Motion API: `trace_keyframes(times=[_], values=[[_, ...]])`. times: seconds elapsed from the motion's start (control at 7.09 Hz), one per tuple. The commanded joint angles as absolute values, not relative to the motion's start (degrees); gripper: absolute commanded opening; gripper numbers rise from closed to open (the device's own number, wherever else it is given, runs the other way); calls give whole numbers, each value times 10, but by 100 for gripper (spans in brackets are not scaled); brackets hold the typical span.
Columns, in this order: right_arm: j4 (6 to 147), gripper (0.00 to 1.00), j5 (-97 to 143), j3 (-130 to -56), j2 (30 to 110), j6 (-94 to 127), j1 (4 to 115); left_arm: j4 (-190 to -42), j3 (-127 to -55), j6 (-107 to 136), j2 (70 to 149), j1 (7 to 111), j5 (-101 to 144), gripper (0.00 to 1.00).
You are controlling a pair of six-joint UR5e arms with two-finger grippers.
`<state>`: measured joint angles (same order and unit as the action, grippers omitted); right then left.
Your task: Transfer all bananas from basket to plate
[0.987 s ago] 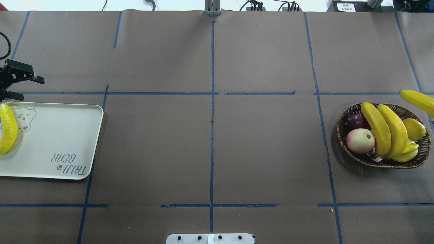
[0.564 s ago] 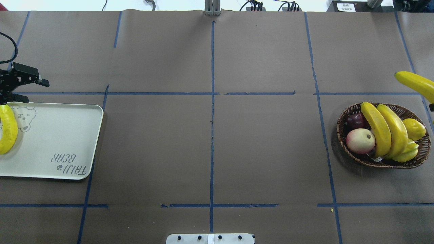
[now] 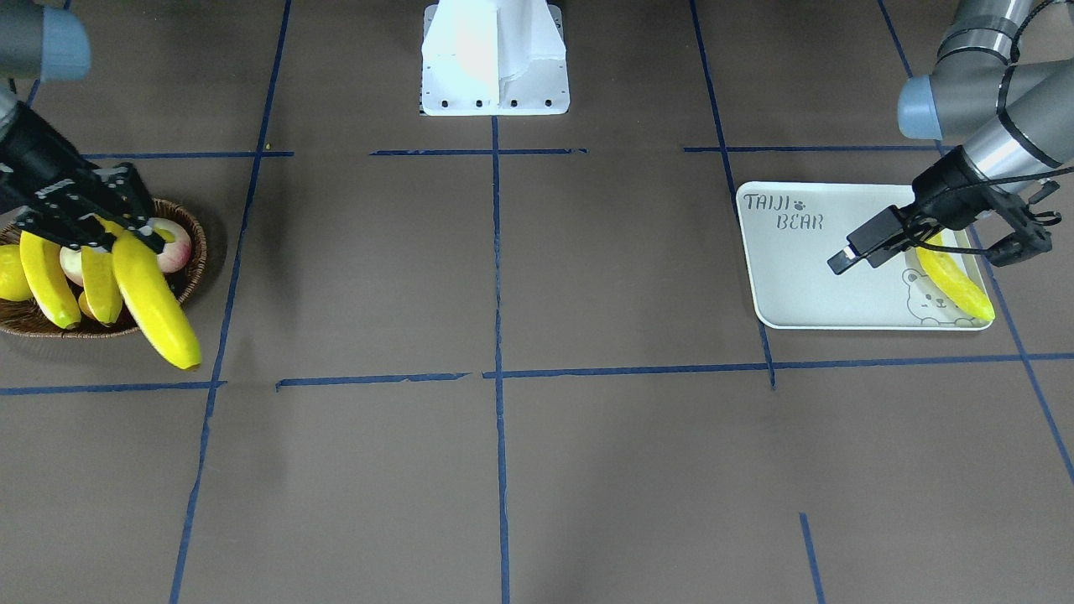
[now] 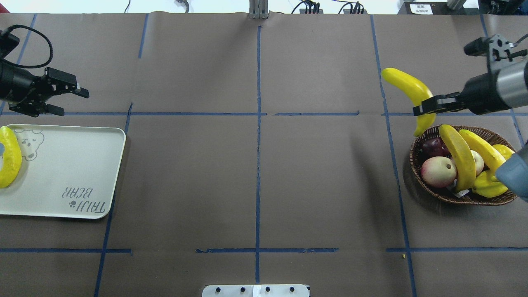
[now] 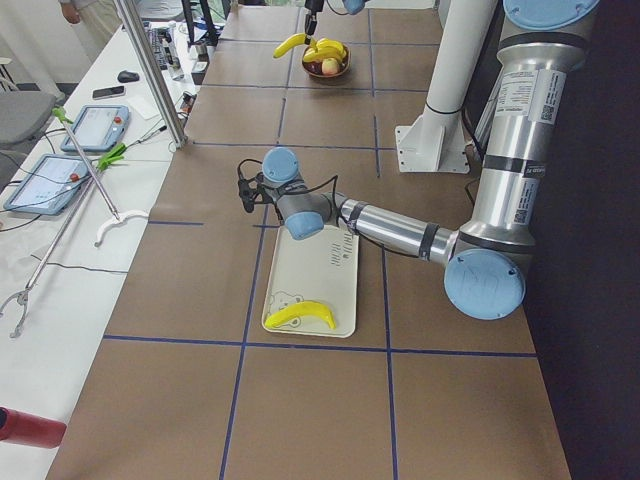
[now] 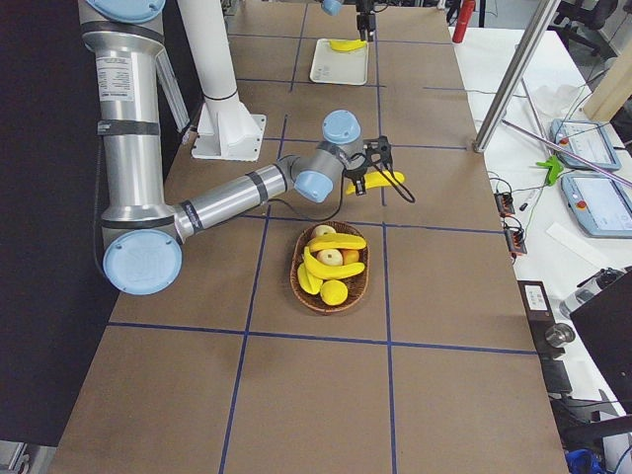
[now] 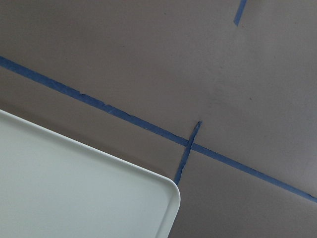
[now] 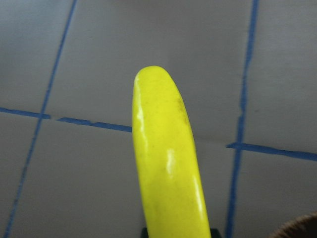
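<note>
My right gripper is shut on a long yellow banana, held in the air over the table just beyond the far-left rim of the wicker basket. In the right wrist view this banana fills the middle of the picture. Two more bananas lie side by side across the basket. A single banana rests at the left end of the off-white plate. Open and holding nothing, my left gripper hovers over the table just past the plate's far edge.
Sharing the basket with the bananas are a pink-and-cream round fruit, a dark red fruit and yellow-green fruit. Blue tape lines cross the brown table. The robot's white base plate sits at the near edge.
My right gripper has carried its banana leftward, from the basket's right side to beyond its far-left rim. My left gripper has moved right, away from the plate's left corner.
</note>
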<state>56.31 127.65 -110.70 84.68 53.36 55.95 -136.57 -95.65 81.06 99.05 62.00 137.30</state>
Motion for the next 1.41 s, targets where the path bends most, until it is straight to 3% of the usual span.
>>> trace_keyframes(times=[0.0, 0.42, 1.27], values=[[563, 4, 1274, -1102, 768, 623, 502, -1366, -956, 898, 1059, 583, 1373, 100], [546, 3, 1237, -1102, 682, 718, 451, -1365, -961, 1074, 1149, 557, 1370, 100], [534, 2, 1059, -1063, 592, 806, 331, -1364, -959, 1246, 1244, 442, 1210, 100]])
